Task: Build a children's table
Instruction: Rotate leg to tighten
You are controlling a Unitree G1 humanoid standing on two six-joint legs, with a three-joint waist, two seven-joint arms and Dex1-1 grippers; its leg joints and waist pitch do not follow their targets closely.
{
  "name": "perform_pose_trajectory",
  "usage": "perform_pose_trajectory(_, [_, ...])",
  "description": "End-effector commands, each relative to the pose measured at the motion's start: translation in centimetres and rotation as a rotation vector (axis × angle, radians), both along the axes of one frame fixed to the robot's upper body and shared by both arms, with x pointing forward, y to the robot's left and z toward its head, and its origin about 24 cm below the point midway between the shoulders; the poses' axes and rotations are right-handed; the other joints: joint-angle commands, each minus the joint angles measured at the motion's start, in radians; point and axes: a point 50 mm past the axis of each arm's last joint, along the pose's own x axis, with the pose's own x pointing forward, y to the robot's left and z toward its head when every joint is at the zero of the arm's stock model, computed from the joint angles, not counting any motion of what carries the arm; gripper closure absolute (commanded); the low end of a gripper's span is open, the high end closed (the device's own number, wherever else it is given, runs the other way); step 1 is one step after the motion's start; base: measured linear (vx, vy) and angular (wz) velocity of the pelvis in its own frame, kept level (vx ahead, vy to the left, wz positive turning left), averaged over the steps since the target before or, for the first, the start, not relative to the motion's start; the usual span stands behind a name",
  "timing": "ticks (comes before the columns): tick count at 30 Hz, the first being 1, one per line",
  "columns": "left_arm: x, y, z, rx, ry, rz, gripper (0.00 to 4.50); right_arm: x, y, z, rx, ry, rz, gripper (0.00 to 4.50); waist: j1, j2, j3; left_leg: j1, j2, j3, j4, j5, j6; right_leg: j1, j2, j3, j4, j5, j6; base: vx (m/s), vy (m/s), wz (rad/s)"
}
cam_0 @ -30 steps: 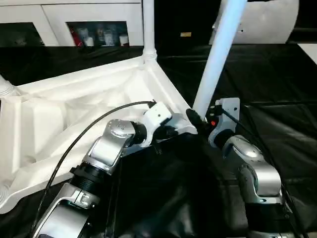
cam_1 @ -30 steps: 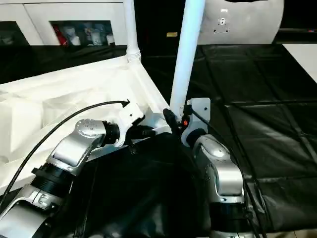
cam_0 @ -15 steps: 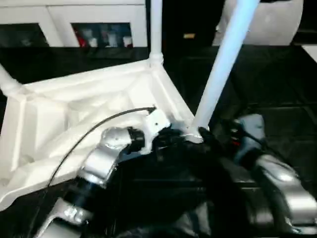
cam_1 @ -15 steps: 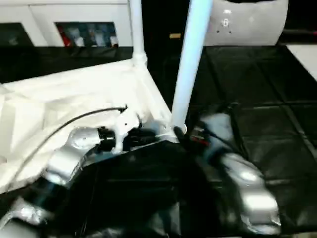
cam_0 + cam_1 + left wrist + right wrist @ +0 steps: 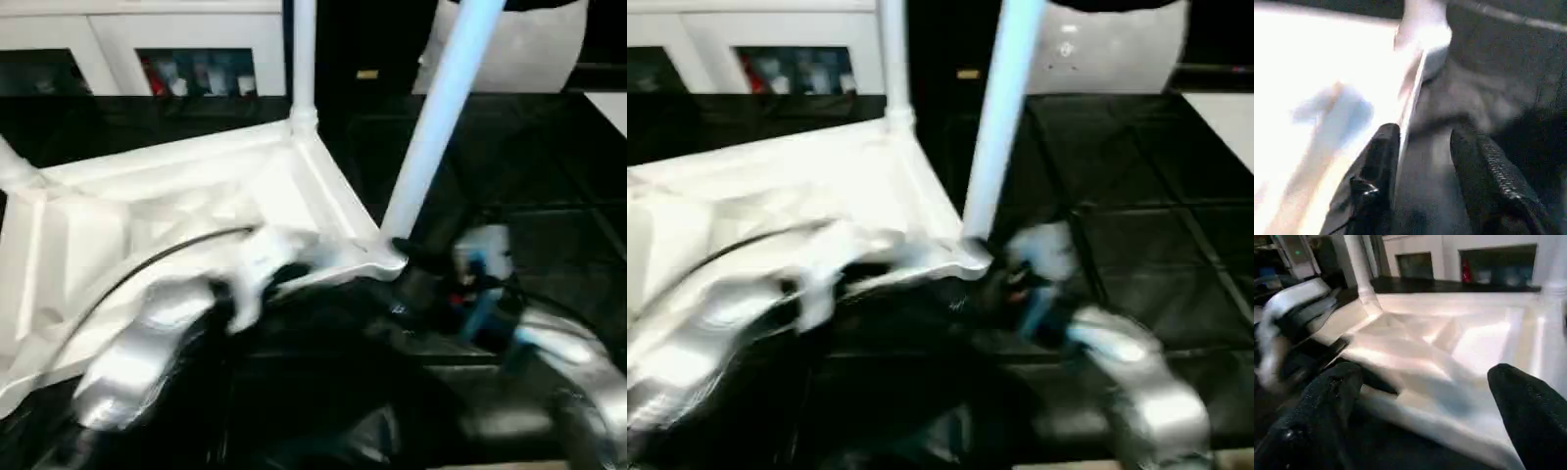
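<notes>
The children's table (image 5: 176, 215) lies upside down on black floor mats (image 5: 549, 157), with at least three tapered tube legs standing in its round corner sockets; the fourth corner cannot be made out. The plastic is smooth, white and ribbed. The left gripper (image 5: 1425, 161) and right gripper (image 5: 1420, 396) gape, holding nothing.

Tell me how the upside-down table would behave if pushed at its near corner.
The table is probably stiff: its underside shows moulded ribs. It would likely slide, lying flat on the dark mat. It looks hollow plastic, so probably light. The upright legs may wobble.
</notes>
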Motion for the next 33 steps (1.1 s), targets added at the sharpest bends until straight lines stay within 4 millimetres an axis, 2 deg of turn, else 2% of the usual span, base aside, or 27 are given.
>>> perform_pose_trajectory(1, [-1.2, 0.2, 0.8, -0.004, 0.009, 0.006, 2.28, 0.4, 0.8, -0.1, -0.022, -0.002, 0.017, 0.00, 0.001, -0.003, -0.047, 0.010, 0.052, -0.025, -0.069, -0.197, 0.055, 0.041, -0.078, 0.058, -0.087, -0.360, -0.165, 0.000, 0.000, 0.00])
perform_pose_trajectory(3, [-2.3, 0.6, 0.8, 0.006, 0.036, 0.021, 2.20, 0.9, 1.7, -0.1, -0.025, -0.001, 0.024, 0.00, 0.004, 0.000, -0.044, 0.016, 0.055, -0.025, -0.071, -0.225, 0.042, 0.035, -0.077, 0.059, -0.090, -0.387, -0.158, 0.000, 0.000, 0.00])
perform_pose_trajectory(4, [-2.8, 0.8, 0.7, 0.003, 0.057, 0.038, 1.94, 1.2, 2.2, -0.1, -0.026, -0.003, 0.028, 0.00, 0.006, 0.003, -0.043, 0.017, 0.055, -0.026, -0.073, -0.238, 0.033, 0.034, -0.075, 0.059, -0.091, -0.396, -0.150, 0.000, 0.000, 0.00])
perform_pose_trajectory(5, [-3.1, 0.9, 0.6, 0.001, 0.068, 0.047, 1.94, 1.3, 2.4, -0.1, -0.027, -0.004, 0.030, 0.00, 0.005, -0.001, -0.038, 0.016, 0.054, -0.026, -0.076, -0.246, 0.032, 0.033, -0.074, 0.060, -0.094, -0.403, -0.143, 0.000, 0.000, 0.00])
perform_pose_trajectory(6, [-3.8, 1.2, 0.3, 0.013, 0.100, 0.082, 1.85, 2.5, 3.1, -0.5, -0.075, -0.005, -0.024, 0.00, 0.002, -0.002, -0.038, 0.009, 0.054, -0.031, -0.081, -0.252, 0.015, 0.037, -0.075, 0.059, -0.087, -0.395, -0.144, 0.000, 0.000, 0.00])
perform_pose_trajectory(7, [-3.8, 1.2, 0.3, 0.013, 0.100, 0.082, 1.81, 2.5, 3.1, -0.5, -0.075, -0.005, -0.024, 0.00, 0.002, -0.002, -0.038, 0.009, 0.054, -0.031, -0.081, -0.252, 0.015, 0.037, -0.075, 0.059, -0.087, -0.395, -0.144, 0.000, 0.000, 0.00])
perform_pose_trajectory(8, [-4.5, 1.6, -0.4, 0.060, 0.131, 0.131, 1.81, 3.6, 3.8, -0.9, -0.142, -0.040, -0.060, 0.00, 0.001, 0.000, -0.041, 0.018, 0.057, -0.031, -0.078, -0.267, 0.000, 0.030, -0.078, 0.061, -0.086, -0.387, -0.144, 0.000, 0.000, 0.00])
perform_pose_trajectory(9, [-4.8, 1.8, -0.7, 0.080, 0.145, 0.150, 1.81, 4.0, 4.0, -1.1, -0.178, -0.067, -0.070, 0.00, -0.005, -0.005, -0.034, 0.008, 0.053, -0.030, -0.083, -0.274, -0.001, 0.034, -0.075, 0.059, -0.088, -0.395, -0.139, 0.000, 0.000, 0.00])
perform_pose_trajectory(10, [-5.1, 2.1, -1.2, 0.105, 0.161, 0.173, 1.81, 4.4, 4.2, -1.4, -0.222, -0.074, -0.088, 0.00, -0.002, -0.004, -0.037, 0.012, 0.051, -0.030, -0.080, -0.278, -0.003, 0.036, -0.079, 0.061, -0.091, -0.413, -0.126, 0.000, 0.000, 0.00])
perform_pose_trajectory(11, [-5.3, 2.3, -1.6, 0.133, 0.172, 0.192, 1.81, 4.8, 4.2, -1.6, -0.254, -0.068, -0.114, 0.00, -0.003, -0.003, -0.035, 0.016, 0.050, -0.027, -0.079, -0.279, -0.001, 0.030, -0.078, 0.065, -0.094, -0.415, -0.120, 0.000, 0.000, 0.00])
perform_pose_trajectory(13, [-5.6, 3.1, -2.5, 0.213, 0.187, 0.272, 1.81, 6.0, 3.8, -2.0, -0.359, -0.107, -0.171, 0.00, -0.005, -0.002, -0.036, 0.011, 0.052, -0.030, -0.080, -0.267, -0.002, 0.036, -0.075, 0.063, -0.089, -0.384, -0.124, 0.000, 0.000, 0.00])
perform_pose_trajectory(14, [-5.6, 3.2, -2.6, 0.227, 0.182, 0.294, 1.81, 6.5, 3.4, -2.0, -0.411, -0.150, -0.203, 0.00, -0.004, -0.003, -0.037, 0.016, 0.051, -0.026, -0.076, -0.261, 0.000, 0.034, -0.075, 0.065, -0.090, -0.364, -0.122, 0.000, 0.000, 0.00])
perform_pose_trajectory(15, [-5.5, 3.2, -2.6, 0.226, 0.179, 0.310, 1.81, 6.8, 3.1, -2.0, -0.441, -0.173, -0.224, 0.00, 0.001, 0.001, -0.037, 0.020, 0.053, -0.024, -0.076, -0.253, -0.002, 0.031, -0.074, 0.065, -0.089, -0.340, -0.134, 0.000, 0.000, 0.00])
perform_pose_trajectory(17, [-5.2, 3.2, -2.5, 0.210, 0.166, 0.340, 1.81, 7.2, 2.4, -2.1, -0.485, -0.200, -0.255, 0.00, 0.004, 0.000, -0.038, 0.016, 0.052, -0.023, -0.074, -0.239, -0.001, 0.037, -0.072, 0.065, -0.083, -0.292, -0.147, 0.000, 0.000, 0.00])
perform_pose_trajectory(18, [-5.1, 3.1, -2.5, 0.205, 0.159, 0.351, 1.81, 7.4, 2.0, -2.2, -0.506, -0.212, -0.273, 0.00, 0.006, 0.002, -0.040, 0.016, 0.053, -0.023, -0.073, -0.227, 0.000, 0.039, -0.073, 0.066, -0.079, -0.263, -0.153, 0.000, 0.000, 0.00])
perform_pose_trajectory(21, [-4.7, 3.0, -2.3, 0.197, 0.127, 0.368, 1.81, 8.7, -0.5, -2.3, -0.557, -0.226, -0.403, 0.00, 0.008, -0.001, -0.042, 0.014, 0.051, -0.022, -0.070, -0.215, 0.009, 0.042, -0.072, 0.064, -0.076, -0.235, -0.164, 0.000, 0.000, 0.00])
perform_pose_trajectory(22, [-4.5, 2.9, -2.3, 0.200, 0.110, 0.370, 1.81, 9.3, -2.3, -2.3, -0.619, -0.250, -0.463, 0.00, 0.010, 0.001, -0.044, 0.015, 0.050, -0.022, -0.068, -0.212, 0.010, 0.043, -0.074, 0.063, -0.076, -0.239, -0.167, 0.000, 0.000, 0.00])
perform_pose_trajectory(26, [-4.3, 2.8, -2.5, 0.212, 0.101, 0.371, 1.81, 10.0, -5.7, -2.3, -0.750, -0.302, -0.542, 0.00, 0.022, -0.001, -0.048, 0.019, 0.048, -0.015, -0.062, -0.204, 0.018, 0.042, -0.070, 0.064, -0.076, -0.220, -0.170, 0.000, 0.000, 0.00])
perform_pose_trajectory(29, [-4.1, 2.7, -2.6, 0.212, 0.095, 0.384, 1.81, 10.1, -9.3, -2.2, -0.820, -0.308, -0.614, 0.00, 0.024, -0.004, -0.053, 0.013, 0.048, -0.017, -0.058, -0.170, 0.035, 0.049, -0.069, 0.062, -0.068, -0.167, -0.181, 0.000, 0.000, 0.00])
perform_pose_trajectory(33, [-4.0, 2.6, -2.7, 0.215, 0.081, 0.394, 1.81, 9.9, -12.0, -2.2, -0.862, -0.300, -0.660, 0.00, 0.023, -0.007, -0.054, 0.005, 0.047, -0.018, -0.053, -0.163, 0.062, 0.055, -0.069, 0.058, -0.067, -0.148, -0.196, 0.000, 0.000, 0.00])
